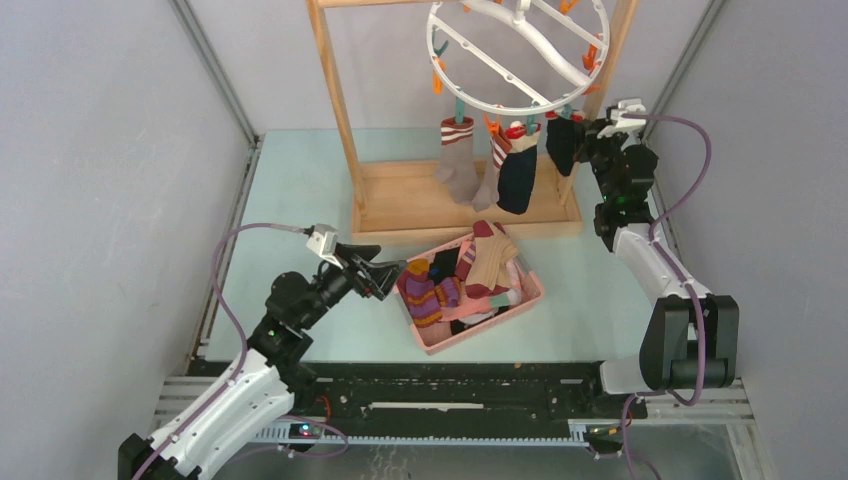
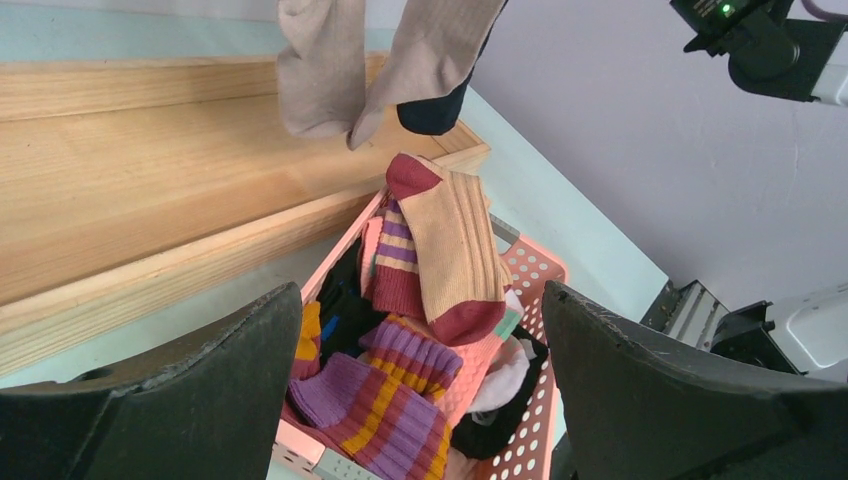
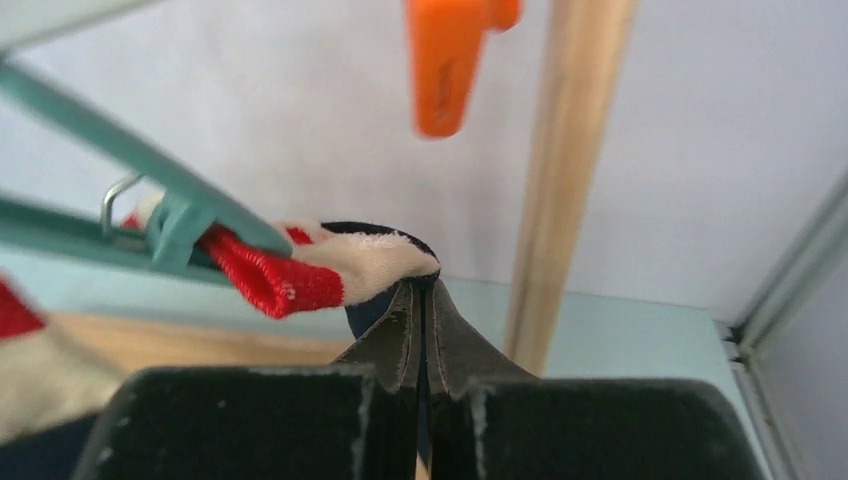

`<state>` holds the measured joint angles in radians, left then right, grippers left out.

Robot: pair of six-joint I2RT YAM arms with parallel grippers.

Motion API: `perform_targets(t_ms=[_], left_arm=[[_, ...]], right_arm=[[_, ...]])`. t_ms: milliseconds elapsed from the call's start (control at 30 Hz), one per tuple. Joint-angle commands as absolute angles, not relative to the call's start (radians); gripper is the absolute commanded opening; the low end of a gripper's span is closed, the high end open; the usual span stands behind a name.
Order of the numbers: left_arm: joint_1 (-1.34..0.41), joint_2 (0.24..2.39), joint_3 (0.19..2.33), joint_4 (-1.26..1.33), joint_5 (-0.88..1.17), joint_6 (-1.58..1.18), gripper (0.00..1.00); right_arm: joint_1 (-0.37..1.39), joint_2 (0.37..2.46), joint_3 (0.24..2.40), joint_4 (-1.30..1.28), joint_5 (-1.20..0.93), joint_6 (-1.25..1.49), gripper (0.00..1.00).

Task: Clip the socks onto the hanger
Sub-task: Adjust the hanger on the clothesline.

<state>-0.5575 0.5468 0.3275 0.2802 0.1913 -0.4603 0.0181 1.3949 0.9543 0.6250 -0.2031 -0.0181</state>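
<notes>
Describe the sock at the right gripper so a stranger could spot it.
Find the white ring hanger on the wooden rack at the back. Of the socks hanging from its rim, take the rightmost: a navy sock with a red and cream cuff, the only one with the right gripper shut on it.

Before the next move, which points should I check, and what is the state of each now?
1. Jaws of the right end effector shut: ok.
2. The teal clip bites the navy sock's cuff: ok.
3. The right end effector is free of that cuff: cannot tell; the cuff lies at its tips.
4. The left end effector is open over the basket: ok.
5. More socks wait in the basket: ok, several.
6. An empty orange clip hangs nearby: ok.
</notes>
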Motion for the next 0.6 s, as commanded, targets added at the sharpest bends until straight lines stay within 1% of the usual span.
perform_targets(t_ms=[0, 67, 200, 367, 433, 500, 567], left_arm=[[-0.555, 0.560, 0.411, 0.328, 0.209, -0.431, 0.93], [-0.555, 0.564, 0.412, 0.330, 0.210, -0.431, 0.93], [-0.555, 0.568, 0.416, 0.330, 0.212, -0.432, 0.93], [-0.555, 0.568, 0.417, 0.332, 0.216, -0.432, 0.93], [-0.555, 0.569, 0.416, 0.332, 0.216, -0.434, 0.93], [-0.555, 0.566, 0.416, 0.332, 0.221, -0.434, 0.93], [-0.555, 0.562, 0.414, 0.333, 0.222, -0.433, 0.93]], right_arm=[[0.011, 1.417, 1.039, 0.605, 0.014, 0.032, 0.00], [0.011, 1.430, 1.062, 0.590, 0.076, 0.040, 0.00], [0.012, 1.448, 1.087, 0.566, 0.133, 0.052, 0.00], [0.011, 1.445, 1.095, 0.528, 0.085, 0.069, 0.00], [0.011, 1.440, 1.095, 0.510, 0.069, 0.077, 0.02], [0.011, 1.430, 1.092, 0.495, 0.050, 0.076, 0.12], [0.010, 1.406, 1.083, 0.481, 0.033, 0.083, 0.27]])
